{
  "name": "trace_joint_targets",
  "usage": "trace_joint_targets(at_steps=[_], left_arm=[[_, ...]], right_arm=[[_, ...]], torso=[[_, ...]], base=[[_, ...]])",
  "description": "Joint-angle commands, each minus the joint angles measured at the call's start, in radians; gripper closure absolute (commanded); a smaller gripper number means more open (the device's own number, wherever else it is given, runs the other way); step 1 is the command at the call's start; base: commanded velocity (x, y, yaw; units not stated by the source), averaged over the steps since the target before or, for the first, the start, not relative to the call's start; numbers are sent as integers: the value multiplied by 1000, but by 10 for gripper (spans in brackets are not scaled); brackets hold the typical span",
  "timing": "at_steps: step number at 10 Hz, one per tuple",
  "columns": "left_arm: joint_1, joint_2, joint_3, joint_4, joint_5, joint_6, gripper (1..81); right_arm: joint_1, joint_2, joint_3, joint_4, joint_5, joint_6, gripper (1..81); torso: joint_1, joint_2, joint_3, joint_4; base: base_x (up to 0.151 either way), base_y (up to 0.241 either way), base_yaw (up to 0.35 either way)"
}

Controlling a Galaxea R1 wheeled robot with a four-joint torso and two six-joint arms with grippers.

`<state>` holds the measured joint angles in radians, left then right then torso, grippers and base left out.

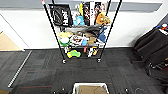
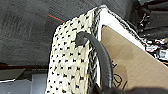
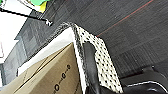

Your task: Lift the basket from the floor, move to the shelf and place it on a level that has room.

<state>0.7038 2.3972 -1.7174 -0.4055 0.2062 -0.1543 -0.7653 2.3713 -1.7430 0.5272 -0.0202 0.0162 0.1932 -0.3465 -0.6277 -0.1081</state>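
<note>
The cream-white woven basket (image 1: 90, 88) with a dark rim sits low in the head view, straight in front of me, with a brown cardboard box inside it. Its dark handle (image 2: 98, 50) runs into my left gripper (image 2: 105, 90), which is shut on it. On the other side, the second handle (image 3: 90, 62) runs into my right gripper (image 3: 93, 90), also shut. The black wire shelf (image 1: 82, 30) stands ahead against the white wall on the dark grey carpet floor (image 1: 37, 72). Its visible tiers are crowded. The posts run past the picture's upper edge, so a level with room is hidden.
A dark chair and bags (image 1: 152, 47) stand at the right. Tan wooden flooring (image 1: 6, 41) begins at the far left behind a metal strip (image 1: 18, 70). Open carpet lies between the basket and the shelf's casters (image 1: 64, 61).
</note>
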Motion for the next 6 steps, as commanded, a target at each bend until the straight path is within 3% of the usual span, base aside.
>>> trace_joint_targets(at_steps=[1,2,5,6], left_arm=[[-65,-62,24,-19,62,18,811],[-50,-68,22,-18,47,18,811],[-10,-85,27,-3,16,18,811],[4,-85,24,14,15,18,811]], right_arm=[[73,-65,13,13,-33,1,811],[69,-64,13,11,-33,-4,811],[76,-45,21,8,-38,-7,811],[79,-25,14,-3,-46,-7,811]], torso=[[-61,95,95,-20],[-81,125,125,-5],[-148,226,227,-8],[-171,259,162,-8]], base=[[0,0,0],[0,0,0],[0,0,0],[0,0,0]])
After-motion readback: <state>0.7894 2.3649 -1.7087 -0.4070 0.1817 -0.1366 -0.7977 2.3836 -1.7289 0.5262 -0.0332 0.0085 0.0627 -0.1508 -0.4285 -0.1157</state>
